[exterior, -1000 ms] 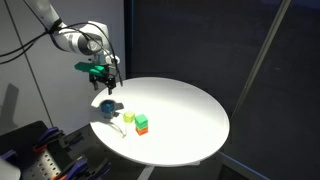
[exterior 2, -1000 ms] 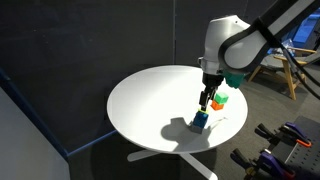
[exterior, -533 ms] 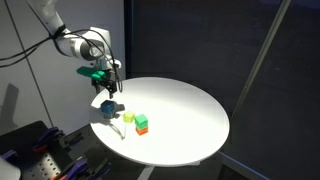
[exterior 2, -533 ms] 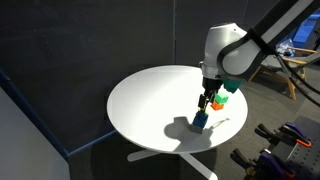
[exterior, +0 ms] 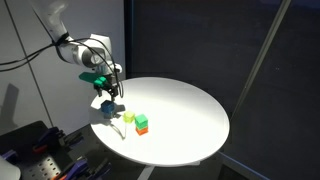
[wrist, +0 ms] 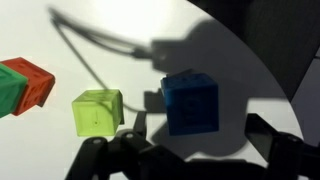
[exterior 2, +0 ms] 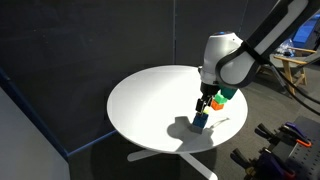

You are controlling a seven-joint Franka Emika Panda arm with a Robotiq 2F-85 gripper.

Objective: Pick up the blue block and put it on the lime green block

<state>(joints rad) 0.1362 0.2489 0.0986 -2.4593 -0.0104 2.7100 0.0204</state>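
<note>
The blue block sits on the white round table, and it also shows in both exterior views. The lime green block lies just beside it, a small gap apart. My gripper is open, its fingers either side of the blue block's near edge and well above it. It holds nothing. In the exterior view from the far side the lime green block is partly hidden behind the gripper.
A bright green cube stacked on an orange cube stands beyond the lime green block. The table edge is close to the blocks. Dark curtains surround the table.
The gripper has come down towards the blue block. The blocks have not moved.
</note>
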